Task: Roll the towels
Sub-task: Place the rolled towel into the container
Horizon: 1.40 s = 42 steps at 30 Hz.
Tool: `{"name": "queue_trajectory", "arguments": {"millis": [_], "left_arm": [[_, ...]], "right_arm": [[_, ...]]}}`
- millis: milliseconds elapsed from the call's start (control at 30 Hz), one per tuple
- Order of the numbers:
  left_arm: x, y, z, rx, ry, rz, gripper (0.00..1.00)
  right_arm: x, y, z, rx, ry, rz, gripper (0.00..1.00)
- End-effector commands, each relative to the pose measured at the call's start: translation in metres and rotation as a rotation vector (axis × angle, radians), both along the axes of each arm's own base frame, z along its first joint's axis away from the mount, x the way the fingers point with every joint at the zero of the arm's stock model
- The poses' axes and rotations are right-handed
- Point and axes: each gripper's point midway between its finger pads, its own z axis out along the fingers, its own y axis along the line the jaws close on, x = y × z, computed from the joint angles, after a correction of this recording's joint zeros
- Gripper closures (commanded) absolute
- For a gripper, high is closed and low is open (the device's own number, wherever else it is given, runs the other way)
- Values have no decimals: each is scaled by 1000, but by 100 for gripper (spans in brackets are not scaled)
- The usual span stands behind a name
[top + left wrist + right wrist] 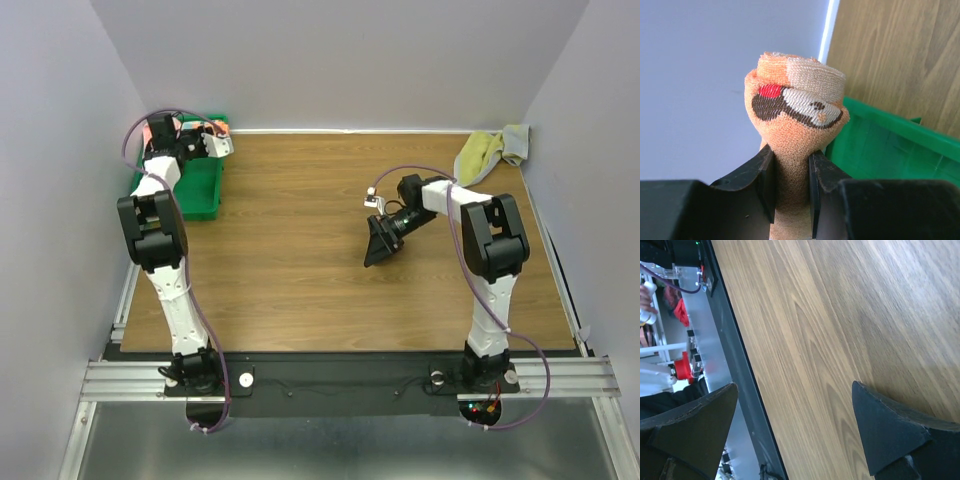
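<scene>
The orange towel [795, 110] is a tight roll with a pale, brown and red stitched patch on it. My left gripper [790, 165] is shut on its lower part and holds it up beside the wall, above the green bin [880, 145]. In the top view the left gripper [205, 142] is at the far left corner with the orange towel [217, 127] showing at its tip. The yellow-green towel [488, 150] with a grey part lies crumpled in the far right corner. My right gripper [378, 250] hovers over the middle of the table, open with nothing in it [795, 395].
The green bin [198, 192] stands at the far left of the wooden table [300, 280], under the left arm. Grey walls close in the left, back and right sides. A black rail [735, 340] runs along the table's near edge.
</scene>
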Motion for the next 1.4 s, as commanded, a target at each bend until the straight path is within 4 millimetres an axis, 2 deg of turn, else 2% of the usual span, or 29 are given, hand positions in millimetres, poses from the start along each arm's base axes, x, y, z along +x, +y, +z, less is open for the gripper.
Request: {"name": "queue_trajectory", "arguments": {"millis": [0, 133, 167, 267, 367, 400, 500, 600, 700, 800, 833, 933, 967, 1000, 1067, 1133, 1167, 1233, 1367], "left_arm": [[21, 16, 30, 76, -136, -20, 100], [25, 39, 7, 114, -111, 7, 100], [26, 41, 6, 120, -113, 10, 100], [27, 50, -17, 142, -71, 11, 100], [30, 59, -28, 168, -62, 25, 100], [30, 60, -36, 173, -50, 23, 100], [33, 57, -42, 186, -55, 4, 100], [31, 48, -58, 200, -28, -31, 100], [34, 43, -66, 190, -23, -48, 100], [38, 43, -71, 211, -26, -49, 100], [39, 44, -81, 224, -19, -52, 99], [40, 47, -95, 253, -6, -52, 86], [40, 47, -96, 255, -6, -53, 77], [39, 47, -100, 259, 0, -54, 72], [35, 46, -105, 276, 7, -65, 48], [33, 43, -101, 283, 1, -74, 38], [32, 43, -99, 284, 0, -72, 26], [28, 42, -91, 281, -2, -74, 19], [15, 37, -77, 279, 11, -89, 11]], "right_arm": [[-7, -2, -5, -9, 26, 10, 0], [-6, -2, -9, -19, 32, 9, 0], [-5, -2, -9, -19, 33, 9, 0], [-3, -2, -11, -26, 40, 4, 0], [-3, -3, -13, -35, 44, 3, 0], [-3, -2, -14, -34, 46, 3, 0], [-4, -3, -15, -39, 51, 3, 0], [-3, -4, -18, -49, 54, 3, 0], [-2, -4, -21, -53, 61, 2, 0], [-2, -4, -23, -54, 75, -1, 0], [-3, -3, -24, -55, 78, 1, 0], [-3, -4, -24, -58, 80, 0, 0], [-3, -4, -24, -61, 79, 1, 0], [-3, -4, -25, -62, 77, 2, 0], [-3, -4, -24, -64, 78, 2, 0], [-3, -4, -25, -65, 81, 2, 0], [-2, -4, -23, -63, 79, 2, 0], [-2, -4, -21, -58, 77, 2, 0], [-3, -5, -19, -54, 67, 4, 0]]}}
